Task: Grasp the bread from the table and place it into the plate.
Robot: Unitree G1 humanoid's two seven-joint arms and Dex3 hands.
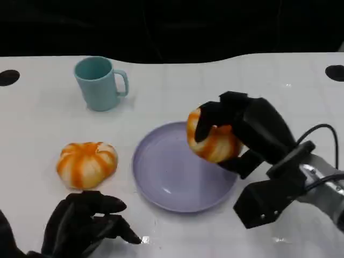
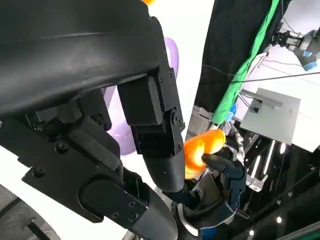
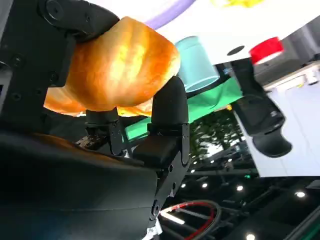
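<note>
My right hand (image 1: pixel 252 131) grips an orange-and-white striped bread (image 1: pixel 214 142) and holds it just above the right rim of the lilac plate (image 1: pixel 166 172). The right wrist view has that bread (image 3: pixel 117 65) close up between the black fingers (image 3: pixel 170 107). From the left wrist view the same bread (image 2: pixel 200 150) appears in the right hand (image 2: pixel 222 172), beyond the plate (image 2: pixel 170 52). A second striped bread (image 1: pixel 86 164) lies on the table left of the plate. My left hand (image 1: pixel 86 226) rests near the table's front edge, below that bread, holding nothing, its fingers apart.
A light blue mug (image 1: pixel 99 83) stands at the back left, its handle pointing right; the mug (image 3: pixel 197 62) is also in the right wrist view. Dark round holes (image 1: pixel 8 77) mark the white table's far corners. Bare table lies right of the plate.
</note>
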